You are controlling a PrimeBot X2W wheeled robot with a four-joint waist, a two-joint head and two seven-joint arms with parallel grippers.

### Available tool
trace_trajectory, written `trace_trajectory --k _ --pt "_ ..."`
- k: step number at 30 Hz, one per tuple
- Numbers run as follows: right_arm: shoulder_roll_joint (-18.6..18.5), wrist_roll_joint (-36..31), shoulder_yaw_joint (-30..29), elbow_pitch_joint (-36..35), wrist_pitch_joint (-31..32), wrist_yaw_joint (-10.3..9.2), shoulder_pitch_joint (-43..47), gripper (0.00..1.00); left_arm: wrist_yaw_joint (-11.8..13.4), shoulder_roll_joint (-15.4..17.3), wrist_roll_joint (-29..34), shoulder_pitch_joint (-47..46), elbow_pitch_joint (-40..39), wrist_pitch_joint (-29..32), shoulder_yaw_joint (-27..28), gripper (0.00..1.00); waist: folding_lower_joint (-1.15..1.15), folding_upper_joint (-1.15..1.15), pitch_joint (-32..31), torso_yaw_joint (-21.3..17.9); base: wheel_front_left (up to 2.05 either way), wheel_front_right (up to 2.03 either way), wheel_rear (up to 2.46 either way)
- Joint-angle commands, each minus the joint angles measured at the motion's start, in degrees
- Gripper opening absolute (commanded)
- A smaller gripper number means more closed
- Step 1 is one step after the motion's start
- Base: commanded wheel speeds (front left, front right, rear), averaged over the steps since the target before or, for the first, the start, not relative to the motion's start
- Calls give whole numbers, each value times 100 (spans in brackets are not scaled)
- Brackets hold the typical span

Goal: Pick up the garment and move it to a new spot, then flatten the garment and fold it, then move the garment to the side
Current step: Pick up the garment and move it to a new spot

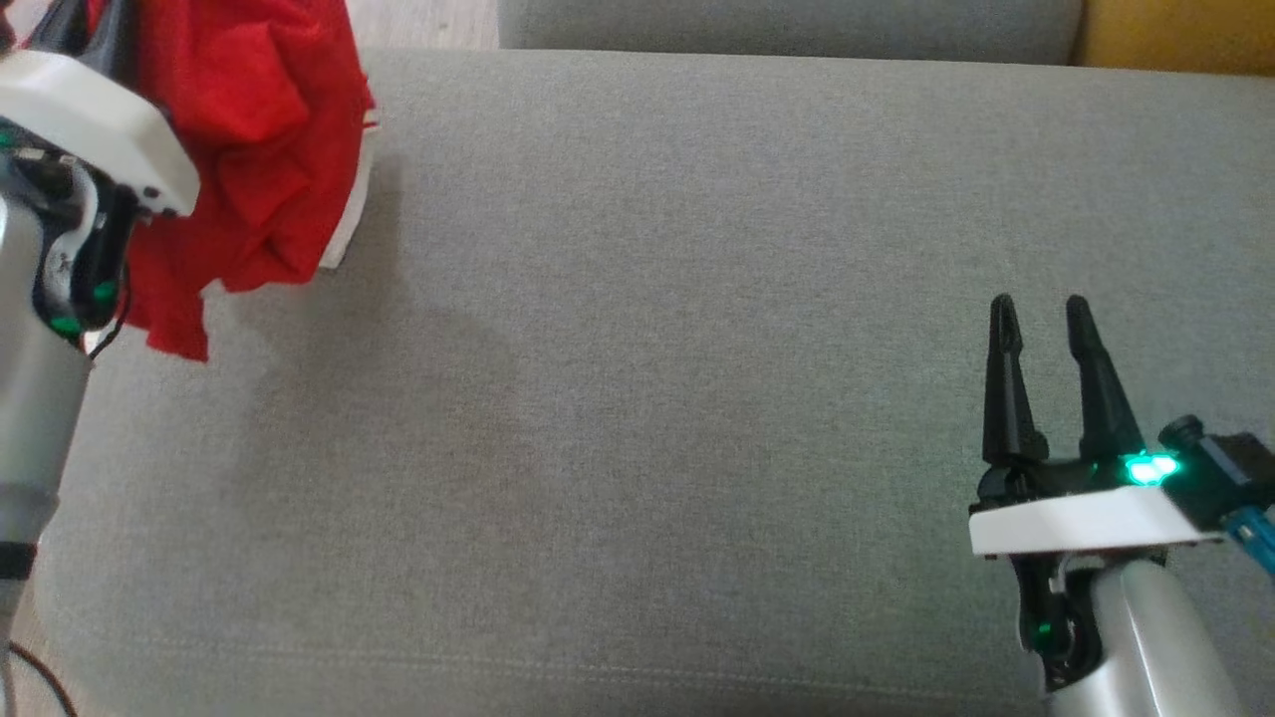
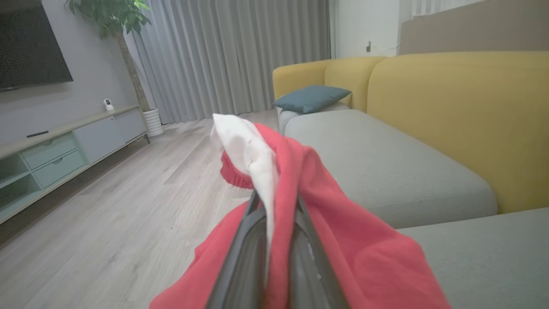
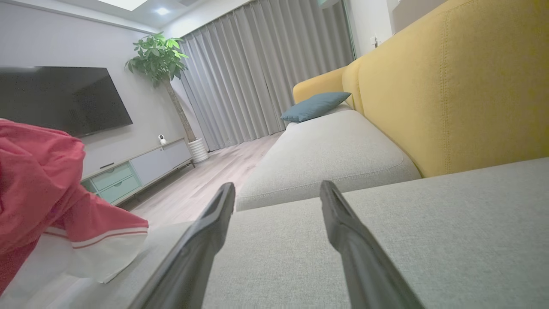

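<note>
Pinched shut on a fold of the red and white garment with the left gripper. Hanging bunched from that grip at the left end of the grey sofa seat; cannot tell whether touching it. Low over the right side of the seat, the right gripper, fingers spread apart, holding nothing, well away from the cloth

We can read no text, label, brand, number or sign here. The red and white garment carries no legible mark, and neither does the grey sofa cushion.
</note>
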Motion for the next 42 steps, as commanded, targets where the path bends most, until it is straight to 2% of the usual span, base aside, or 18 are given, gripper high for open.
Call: trace_trajectory --k 1,8,14,15,20,24,28,33,36,37,38,39,42 --pt "-29 48 170 -158 -62 44 -25 100 55 325 -49 -274 -313 -25 317 0 0 0 -27 -27 0 0 0" --pt "-29 86 194 -179 -62 44 -10 100 119 119 -118 -164 -1215 55 194 0 0 0 -161 -165 0 0 0" --pt "-29 169 273 -267 -62 44 -64 100 240 -421 -237 -297 -2083 373 -77 0 0 0 -225 -520 0 0 0" --pt "-29 195 284 -321 -62 44 -91 100 293 -605 -259 -345 -2268 470 -177 0 0 0 -200 -681 0 0 0" --pt "-29 257 265 -523 -62 44 -214 100 430 -1012 -287 -377 -2502 597 -402 0 0 0 -45 -1206 0 0 0" --pt "-29 300 254 -643 -62 44 -285 100 521 -1258 -254 -285 -2372 517 -561 0 0 0 116 -1651 0 0 0" --pt "-29 350 289 -758 -62 44 -339 100 547 -1417 -209 -101 -1902 305 -697 0 0 0 297 -2073 0 0 0" --pt "-29 421 332 -830 -62 44 -357 100 384 -1515 -26 54 -1034 -91 -965 0 0 0 545 -2480 0 0 0" --pt "-29 442 350 -841 -62 44 -370 100 343 -1510 102 82 -603 -224 -1090 0 0 0 637 -2584 0 0 0" --pt "-29 452 358 -842 -62 44 -374 100 335 -1507 162 95 -384 -300 -1139 15 0 0 672 -2620 0 0 0" --pt "-29 465 364 -843 -62 44 -379 100 324 -1510 203 103 -182 -373 -1175 79 0 0 710 -2647 0 0 0" --pt "-29 472 360 -842 -62 44 -386 100 306 -1516 246 103 0 -455 -1212 100 0 0 735 -2654 0 0 0" --pt "-29 463 286 -835 -62 44 -372 100 249 -1593 284 71 403 -712 -1252 100 0 0 763 -2566 0 0 0"
